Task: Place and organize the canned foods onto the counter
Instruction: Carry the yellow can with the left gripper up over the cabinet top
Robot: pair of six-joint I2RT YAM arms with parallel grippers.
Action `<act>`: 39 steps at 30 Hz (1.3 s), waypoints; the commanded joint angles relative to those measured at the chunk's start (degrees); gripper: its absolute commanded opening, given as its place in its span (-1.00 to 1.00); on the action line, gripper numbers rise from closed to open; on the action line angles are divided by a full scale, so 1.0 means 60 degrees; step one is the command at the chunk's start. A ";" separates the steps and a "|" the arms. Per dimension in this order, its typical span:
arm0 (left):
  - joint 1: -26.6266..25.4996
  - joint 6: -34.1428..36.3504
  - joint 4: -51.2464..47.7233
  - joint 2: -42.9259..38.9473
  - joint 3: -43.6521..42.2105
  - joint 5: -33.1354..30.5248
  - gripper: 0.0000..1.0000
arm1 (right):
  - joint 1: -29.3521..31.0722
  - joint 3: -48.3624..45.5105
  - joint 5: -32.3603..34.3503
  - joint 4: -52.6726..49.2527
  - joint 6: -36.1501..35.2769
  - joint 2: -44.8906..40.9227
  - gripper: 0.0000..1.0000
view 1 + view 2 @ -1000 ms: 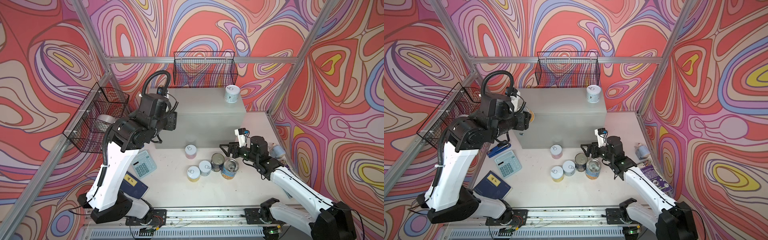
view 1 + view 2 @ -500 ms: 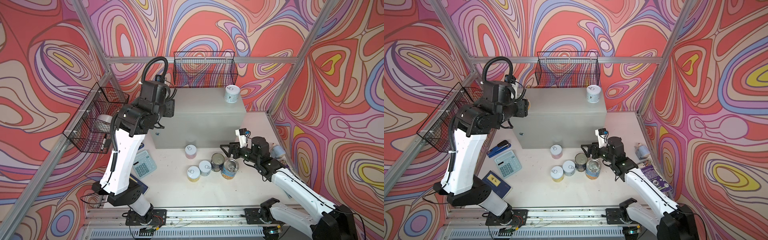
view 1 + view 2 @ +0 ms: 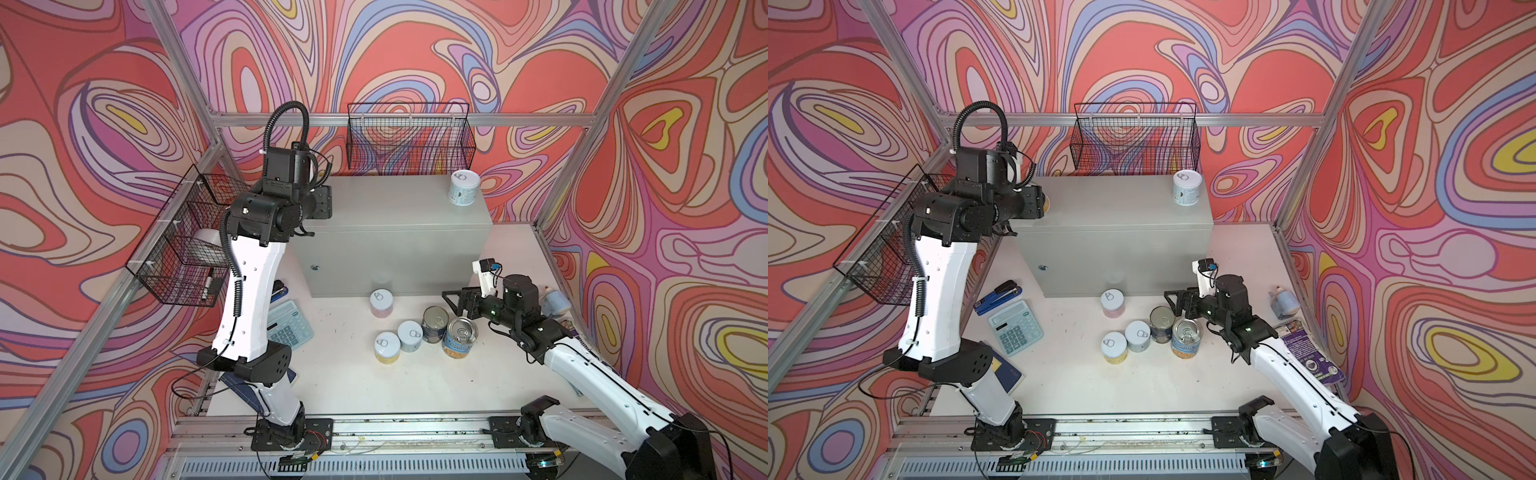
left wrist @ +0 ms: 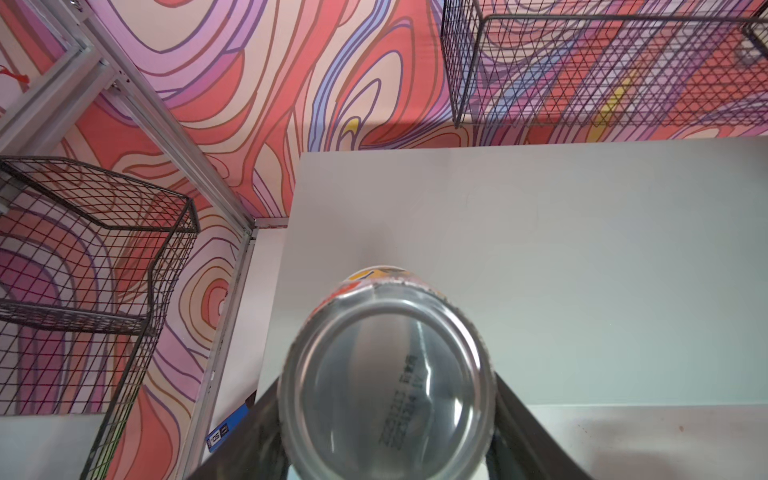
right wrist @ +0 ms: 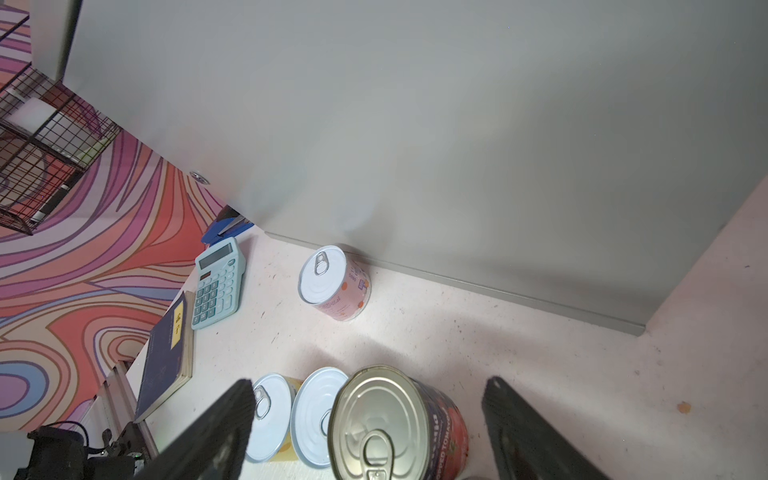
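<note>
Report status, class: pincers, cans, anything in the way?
Left pincer shut on orange-yellow can, over counter, left end. Right pincer open by navy can. One pale blue can on counter. Nothing blocking.

We see walls (image 3: 415, 50) on three sides, at 9, 12 and 3 o'clock, covered in a swirling print of coral, lilac, blue, cream and yellow and held in a frame of aluminium bars (image 3: 519, 120). A black wire basket (image 3: 409, 141) hangs on the wall at 12 o'clock and a second wire basket (image 3: 178, 253) at 9 o'clock, both above a white, lightly speckled tabletop (image 3: 353, 386). At 6 o'clock we find a metal rail (image 3: 415, 426) along the table's edge, and the light is even, with soft shadows.
</note>
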 commanded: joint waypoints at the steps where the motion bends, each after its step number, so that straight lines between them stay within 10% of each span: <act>1: 0.0519 0.0107 -0.0022 0.0348 0.0926 0.0997 -0.36 | -0.0001 0.0074 0.0372 -0.0391 0.0201 -0.0196 0.76; 18: 0.1062 0.0727 0.0086 0.1517 0.1065 0.1307 -0.27 | -0.0013 -0.0018 0.1289 -0.1324 0.0476 -0.1056 0.74; 32: 0.1077 0.0857 0.0747 0.1568 0.1014 0.1470 1.00 | -0.0004 -0.0102 0.1609 -0.1691 0.0690 -0.1385 0.72; 39: 0.1077 0.0708 0.1377 0.0972 0.0271 0.1521 1.00 | -0.0012 -0.0184 0.1601 -0.1749 0.0727 -0.1565 0.75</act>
